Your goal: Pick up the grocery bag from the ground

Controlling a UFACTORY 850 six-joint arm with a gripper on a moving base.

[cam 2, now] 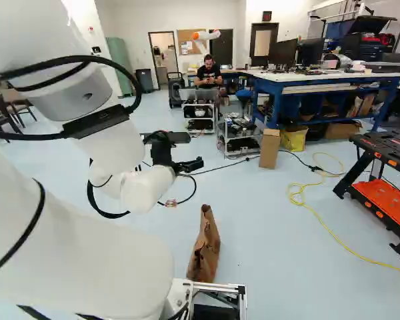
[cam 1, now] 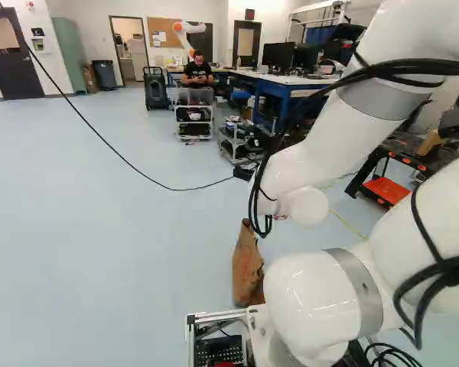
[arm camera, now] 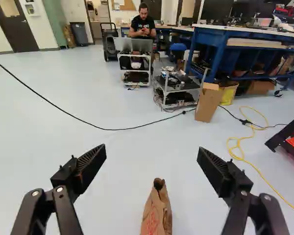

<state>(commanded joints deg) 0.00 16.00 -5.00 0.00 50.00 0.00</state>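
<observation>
The gripper (cam 2: 187, 165) is held above the floor in the right base view, short of the brown paper grocery bag (cam 2: 205, 252). In the wrist view the gripper (arm camera: 152, 159) stands open, its two fingers wide apart with nothing gripped. The bag (arm camera: 157, 213) shows low between the fingers and below their level, touching neither. It stands upright on the floor, its crumpled top narrowed to a point. In the left base view the bag (cam 1: 247, 267) is just beside the white arm, close to the base's front frame; its lower part is partly hidden.
A black cable (arm camera: 108, 129) crosses the floor ahead, and a yellow cord (cam 2: 323, 223) runs at the right. Beyond stand a cardboard box (cam 2: 269, 148), carts (cam 2: 242, 139) and a blue workbench (cam 2: 320, 81). An orange-and-black stand (cam 2: 387, 200) is on the right. Another robot (cam 1: 188, 34) stands far back.
</observation>
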